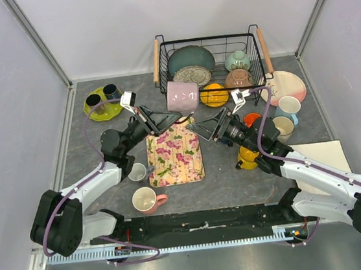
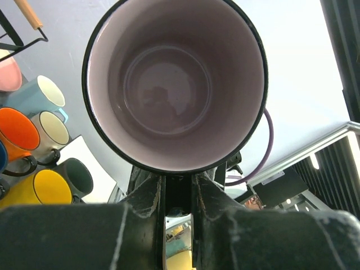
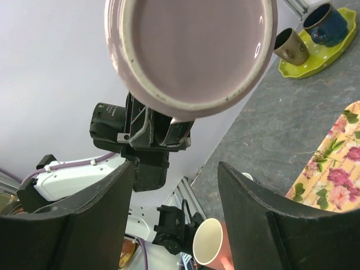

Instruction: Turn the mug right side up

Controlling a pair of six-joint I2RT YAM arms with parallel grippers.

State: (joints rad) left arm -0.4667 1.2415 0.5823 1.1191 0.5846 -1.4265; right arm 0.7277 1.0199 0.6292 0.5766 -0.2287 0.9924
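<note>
While the right arm moves in to take it, the left gripper holds the pink mug in the air over the far edge of the floral cloth, just in front of the wire dish rack. The mug is clear of the table and tipped well over. Its mouth faces back along the left arm, so that arm's wrist camera looks straight into the empty bowl, and its flat base is turned toward the right arm's camera. Its exact angle is hard to judge from where I stand.

The left fingers are drawn narrow and clamped on the mug at its rim. Whether they pinch the wall or the handle cannot be told. The right gripper is just beside the mug, its fingers spread wide and holding nothing.

By my reckoning the job is about half done: the mug is lifted and partway through its turn, but it is neither upright nor set down. What is left, it appears, is to finish the rotation until the mouth points up, lower the base onto the cloth or the bare table, and let go.
</note>
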